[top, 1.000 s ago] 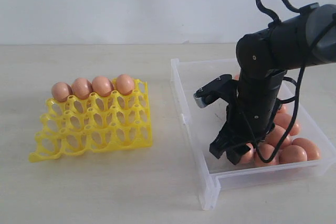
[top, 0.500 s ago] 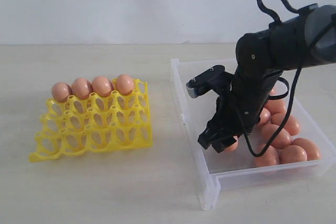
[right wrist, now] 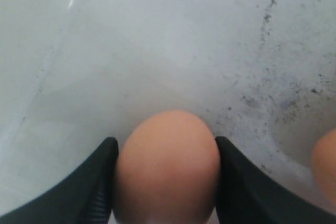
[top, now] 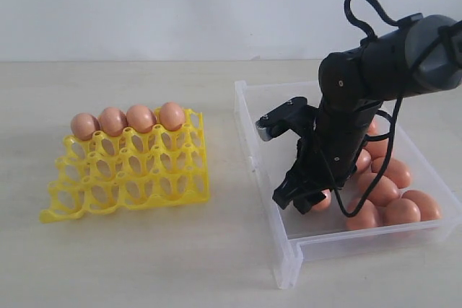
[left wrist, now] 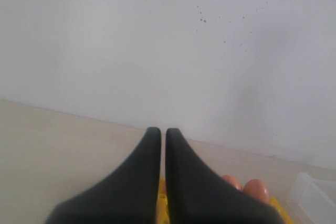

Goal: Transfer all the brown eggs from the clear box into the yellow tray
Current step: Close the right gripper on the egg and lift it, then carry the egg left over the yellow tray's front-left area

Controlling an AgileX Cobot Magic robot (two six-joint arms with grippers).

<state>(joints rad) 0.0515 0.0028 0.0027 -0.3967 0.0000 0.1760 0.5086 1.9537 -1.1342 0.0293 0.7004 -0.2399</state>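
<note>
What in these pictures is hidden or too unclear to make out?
- Exterior view: the right arm covers some brown eggs in the clear box, so no count.
- Right wrist view: the held egg is cut off by the edge; lifted or resting, unclear.
- Left wrist view: the left jaws hide most of the yellow tray.

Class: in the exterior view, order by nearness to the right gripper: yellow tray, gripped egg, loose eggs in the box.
1. The gripped egg, inside the right gripper.
2. The loose eggs, just right, in the clear box.
3. The yellow tray, far left.
</note>
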